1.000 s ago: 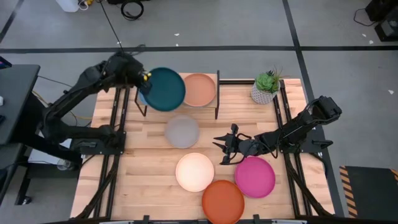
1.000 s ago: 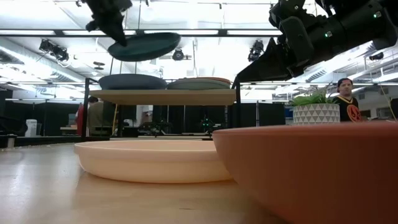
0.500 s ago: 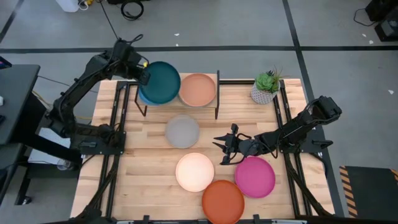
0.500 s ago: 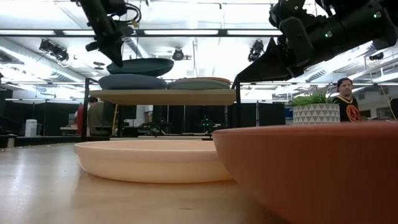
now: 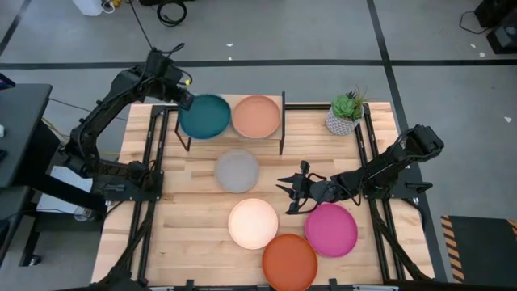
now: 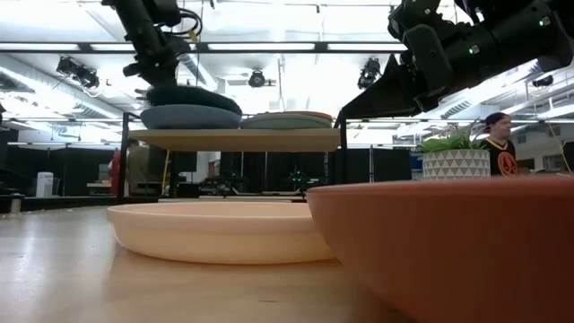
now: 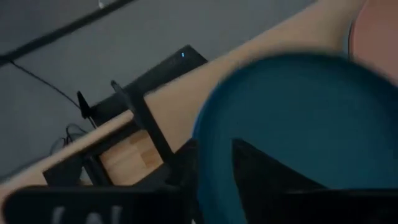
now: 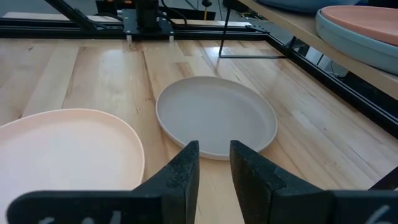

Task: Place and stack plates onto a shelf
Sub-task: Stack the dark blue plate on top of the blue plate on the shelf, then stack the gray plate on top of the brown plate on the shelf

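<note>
Left arm: reaches over the table's far-left corner; the left gripper [image 5: 185, 94] sits at the left rim of the round dark teal plate [image 5: 205, 116].
Left claw state: fingers straddle the teal plate's rim in the left wrist view – whether they pinch it or stand slack cannot be told.
Dark teal plate: lies on the left half of the small low shelf with a light wooden top and thin black legs [image 5: 280, 121], at the table's far edge, stacked on a blue plate [image 6: 188, 117] – only the low view shows that one clearly.
Round peach plate [image 5: 256, 116]: on the right half of the shelf, just beside the teal plate; the low view shows it topping a second stack.
Round grey plate [image 5: 237, 170]: flat on the light wooden tabletop [image 5: 190, 218], just in front of the shelf, near the table's middle.
Round cream-white plate [image 5: 253, 223]: on the tabletop toward the near edge.
Round orange plate [image 5: 289, 261]: at the near edge, touching or nearly touching the cream-white one.
Right gripper [image 5: 288, 194]: hovers near the table's middle, between the grey plate and the round magenta plate [image 5: 331, 229].
Right claw state: fingers narrowly parted, nothing between them.
Magenta plate: toward the near-right corner, just beside the orange plate.
Small green plant in a white patterned pot [image 5: 346, 114]: far-right corner.
Background: a person [image 6: 496, 144] stands beyond the table.
</note>
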